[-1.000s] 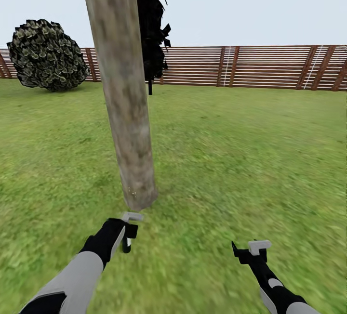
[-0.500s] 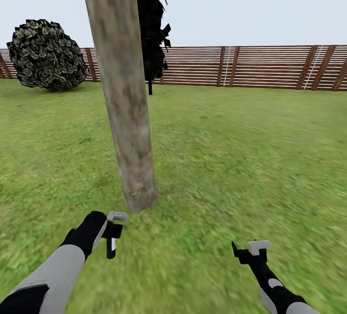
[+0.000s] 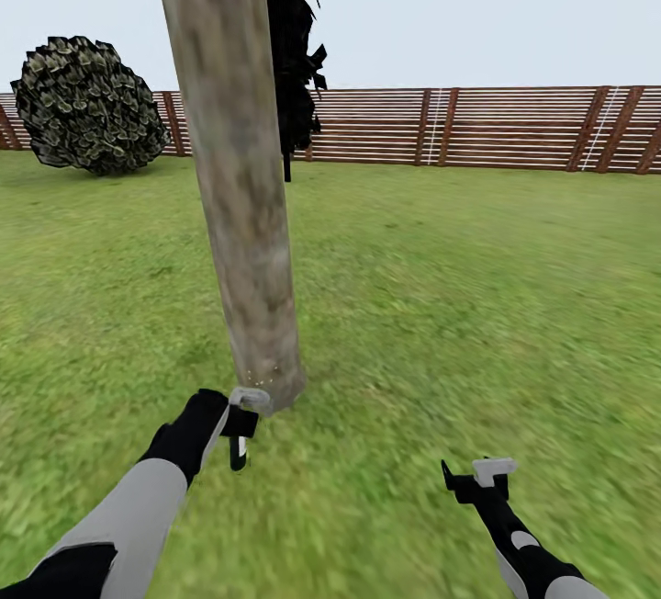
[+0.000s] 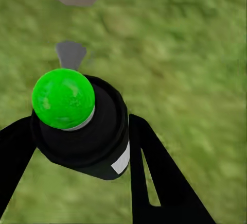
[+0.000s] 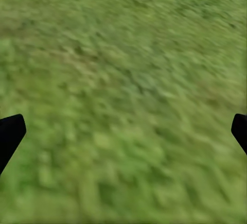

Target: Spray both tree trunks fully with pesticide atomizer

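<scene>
Left arm holds the sprayer at the foot of the tree, right arm idle over the lawn.

The left gripper has its black fingers clenched on the small black pesticide atomizer with a white label and round green top, held low just beside the base of the thick, mottled grey-tan tree trunk on the green grass lawn. The bottle looks light, rigid and smooth, so it could twist or slip; the hold sits on the black body below the green top, which seems the right place. The right gripper hangs released over bare grass, its fingertips wide apart. Behind stand a round dark bush and a brown slatted wooden fence.
</scene>
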